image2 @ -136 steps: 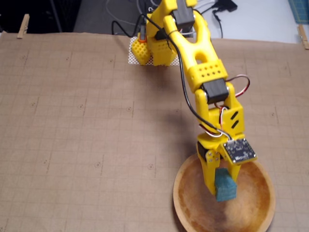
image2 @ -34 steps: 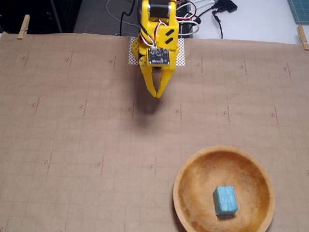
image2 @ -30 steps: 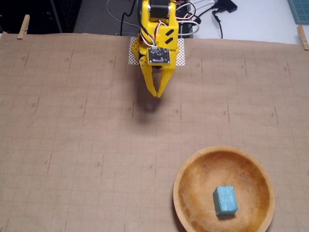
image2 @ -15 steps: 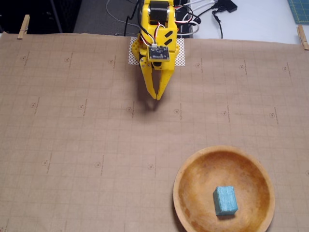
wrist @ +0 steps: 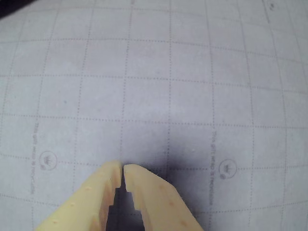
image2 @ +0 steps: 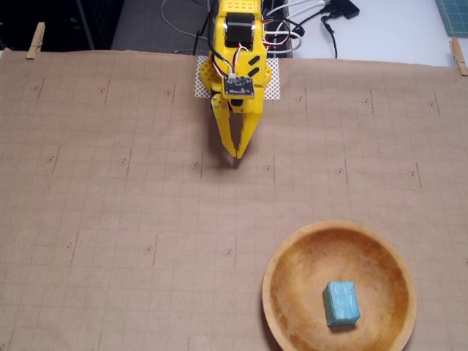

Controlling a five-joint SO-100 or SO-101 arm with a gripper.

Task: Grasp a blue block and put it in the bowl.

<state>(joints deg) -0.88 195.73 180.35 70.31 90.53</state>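
In the fixed view, going from the left, a wooden clothespin (image2: 34, 39) pins the far left corner of the brown gridded paper (image2: 110, 219) that covers the table. Near the middle of the far edge stands my yellow arm (image2: 235, 44), folded back over its base, with a small dark circuit board (image2: 238, 85) on the wrist and red, white and black wires (image2: 281, 33) trailing off behind it. My gripper (image2: 238, 152) points down toward the paper just in front of the base, with its fingertips drawn together and nothing between them. The wrist view agrees: my gripper (wrist: 122, 168) shows two pale yellow fingers meeting at the tips, with only a thin slit between them, above bare gridded paper (wrist: 168, 86) and their own shadow.

Further right and nearer the camera sits the wooden bowl (image2: 281, 257), well apart from my gripper. The blue block (image2: 341, 303) lies inside it, on the bowl's floor a little toward the near side. A second clothespin (image2: 458, 55) holds the far right corner.
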